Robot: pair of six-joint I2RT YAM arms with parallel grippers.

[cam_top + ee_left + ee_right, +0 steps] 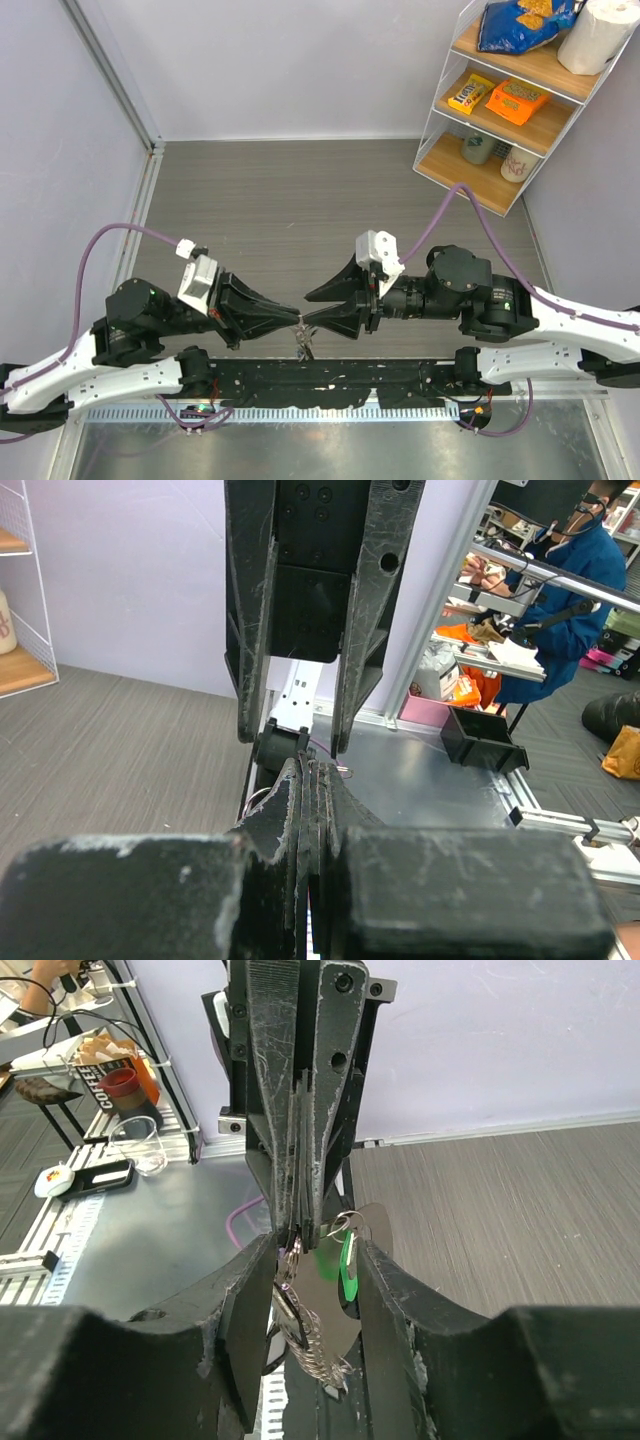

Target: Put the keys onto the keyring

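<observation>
My left gripper [297, 320] is shut, pinching the top of the keyring [293, 1252] at its tips; it also shows in the left wrist view [312, 770]. Below the tips hangs a bunch of silvery metal [318, 1352] with a black-headed key [288, 1305]. A green-headed key [348, 1272] hangs from a small ring [343, 1222] beside the tips. The bunch shows in the top view [303, 342] just over the black rail. My right gripper [315, 1285] is open, facing the left one, one finger on each side of the hanging keys without touching them. No blue key shows.
A white wire shelf [505, 190] stands at the back right with snack packs, cups and a paper roll [603, 35]. A black rail [330, 378] runs along the near edge, over a metal plate [330, 445]. The grey wood-grain floor [300, 200] stretches behind the grippers.
</observation>
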